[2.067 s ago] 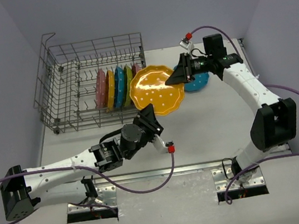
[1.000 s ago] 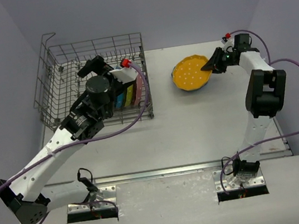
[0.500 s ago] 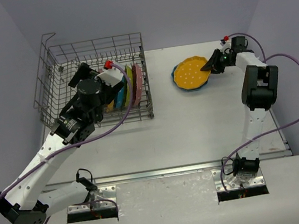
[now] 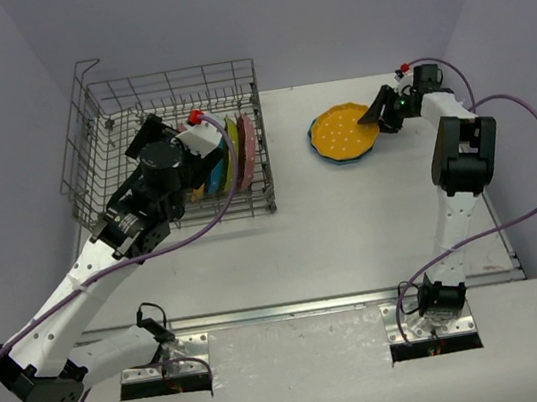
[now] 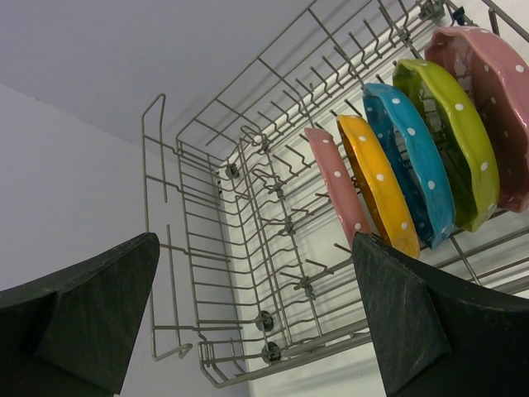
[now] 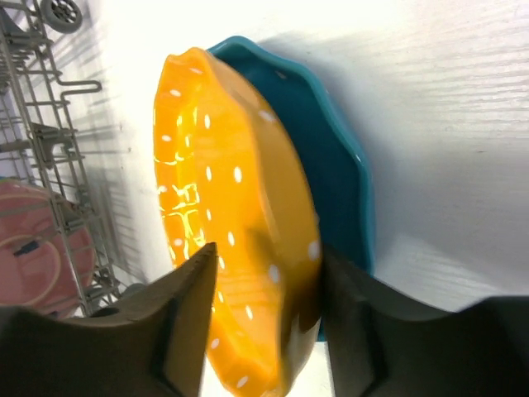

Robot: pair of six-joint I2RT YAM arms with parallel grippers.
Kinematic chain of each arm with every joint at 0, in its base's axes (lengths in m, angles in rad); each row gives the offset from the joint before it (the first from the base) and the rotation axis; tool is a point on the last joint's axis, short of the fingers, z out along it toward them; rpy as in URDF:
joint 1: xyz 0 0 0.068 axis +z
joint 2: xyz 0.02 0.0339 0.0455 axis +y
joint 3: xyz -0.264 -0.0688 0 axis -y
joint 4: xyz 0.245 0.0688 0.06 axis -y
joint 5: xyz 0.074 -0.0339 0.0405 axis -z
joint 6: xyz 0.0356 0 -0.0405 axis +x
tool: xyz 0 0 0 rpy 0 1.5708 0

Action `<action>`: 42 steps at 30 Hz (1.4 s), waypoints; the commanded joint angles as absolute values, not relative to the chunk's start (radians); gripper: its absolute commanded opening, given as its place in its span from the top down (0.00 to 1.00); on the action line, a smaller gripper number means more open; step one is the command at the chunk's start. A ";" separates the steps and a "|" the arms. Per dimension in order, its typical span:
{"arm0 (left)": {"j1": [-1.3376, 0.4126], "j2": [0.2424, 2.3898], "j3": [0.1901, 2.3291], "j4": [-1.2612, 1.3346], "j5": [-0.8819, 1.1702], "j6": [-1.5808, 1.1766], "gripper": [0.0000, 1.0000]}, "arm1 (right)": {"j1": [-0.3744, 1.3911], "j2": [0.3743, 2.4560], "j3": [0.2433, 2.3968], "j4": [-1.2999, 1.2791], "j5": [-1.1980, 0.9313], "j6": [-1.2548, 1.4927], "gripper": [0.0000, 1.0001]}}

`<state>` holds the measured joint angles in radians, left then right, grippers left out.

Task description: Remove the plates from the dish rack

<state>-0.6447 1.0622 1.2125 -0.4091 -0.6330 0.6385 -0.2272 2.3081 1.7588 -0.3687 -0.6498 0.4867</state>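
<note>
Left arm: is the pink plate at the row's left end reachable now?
Probably yes. The left gripper is open, facing the dish rack, and no other plate stands before that pink plate.

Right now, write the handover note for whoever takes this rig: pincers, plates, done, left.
Left pincer: open wide, empty, at the dish rack, facing the plate row.
Right pincer: fingers either side of the orange plate's rim; opening to release it.
Done: orange plate lies on the teal plate on the table, right of the rack.
Left: five plates upright in the rack: first pink plate, yellow plate, blue plate, green plate, last pink plate.
</note>
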 commanded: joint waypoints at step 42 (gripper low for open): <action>-0.607 1.025 1.193 -0.411 -0.604 0.584 0.00 | -0.074 1.968 1.616 -0.412 -0.087 0.176 0.29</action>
